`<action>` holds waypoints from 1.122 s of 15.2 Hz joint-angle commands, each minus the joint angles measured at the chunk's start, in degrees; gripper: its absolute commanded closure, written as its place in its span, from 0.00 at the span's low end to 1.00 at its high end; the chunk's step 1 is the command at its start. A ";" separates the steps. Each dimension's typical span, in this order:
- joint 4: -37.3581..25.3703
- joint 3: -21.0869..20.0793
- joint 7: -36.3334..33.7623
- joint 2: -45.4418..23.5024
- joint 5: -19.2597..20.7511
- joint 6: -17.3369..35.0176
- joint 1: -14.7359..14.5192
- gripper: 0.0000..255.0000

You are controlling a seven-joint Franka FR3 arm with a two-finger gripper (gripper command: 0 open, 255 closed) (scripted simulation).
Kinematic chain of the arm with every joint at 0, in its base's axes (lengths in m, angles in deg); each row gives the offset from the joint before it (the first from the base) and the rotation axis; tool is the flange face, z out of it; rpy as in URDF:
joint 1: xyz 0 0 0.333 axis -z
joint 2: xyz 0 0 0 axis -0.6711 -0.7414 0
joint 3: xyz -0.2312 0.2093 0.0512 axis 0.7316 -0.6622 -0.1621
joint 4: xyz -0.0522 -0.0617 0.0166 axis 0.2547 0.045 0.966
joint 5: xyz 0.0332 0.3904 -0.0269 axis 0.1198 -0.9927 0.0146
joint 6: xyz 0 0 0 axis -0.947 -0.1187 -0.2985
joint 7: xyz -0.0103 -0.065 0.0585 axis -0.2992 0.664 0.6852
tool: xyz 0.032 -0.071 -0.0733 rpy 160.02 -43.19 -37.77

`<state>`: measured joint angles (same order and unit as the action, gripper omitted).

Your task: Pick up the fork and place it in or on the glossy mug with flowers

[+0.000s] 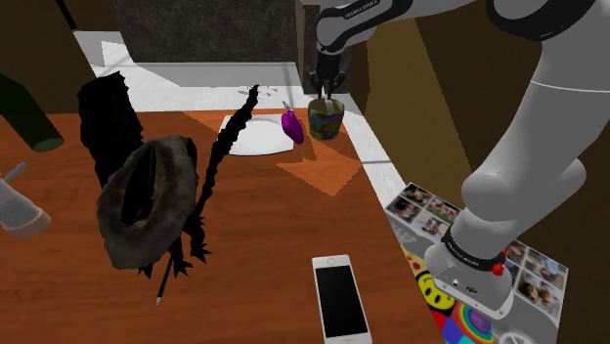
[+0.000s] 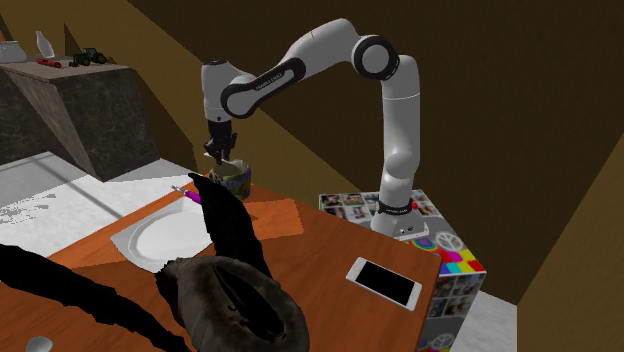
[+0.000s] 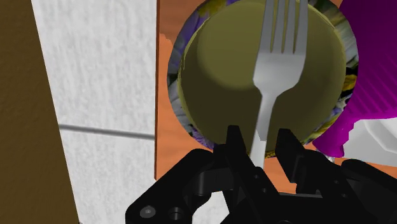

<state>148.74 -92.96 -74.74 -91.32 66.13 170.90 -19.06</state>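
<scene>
Right now your claw (image 3: 261,137) is open around the fork (image 3: 280,70), its two black fingers standing clear on either side of the handle just short of where it widens into the head. The fork's long axis runs straight out from the claw, along the way the fingers point, with the tines at the far end. Directly beyond those tines lies the open mouth of the mug (image 3: 203,76), olive inside with a flowered pattern round its wall.

So the relation that matters is this: the mug sits dead ahead of the claw, on the fork's own line, and the tines fall inside the ring of the rim, not across it. They are not centred, though. They lie toward the side of the opening nearest the purple thing (image 1: 291,124), which stands just beside the mug on the bench (image 1: 274,225).

From the shoulder view the claw hangs close above the mug, pointing down. How deep the tines reach cannot be told.

I judge the carry done and the release the step in hand: the fingers already stand apart. The risk is the fork tipping on the rim and levering out.
</scene>
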 commanded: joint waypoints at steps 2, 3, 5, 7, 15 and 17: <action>0.14 -0.01 -0.01 -0.10 0.00 0.04 -0.02 1.00; 0.14 -0.01 -0.01 -0.10 0.00 0.04 -0.02 1.00; 0.20 0.00 0.02 -0.06 -0.01 0.07 0.00 0.00; 0.16 0.02 0.02 -0.15 0.02 0.11 0.01 0.00; -3.27 -0.37 0.82 2.93 -1.28 -6.26 -0.03 0.00; -3.27 -0.37 0.82 2.93 -1.28 -6.25 -0.03 0.00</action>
<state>145.46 -93.32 -73.94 -88.55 64.91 164.83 -19.08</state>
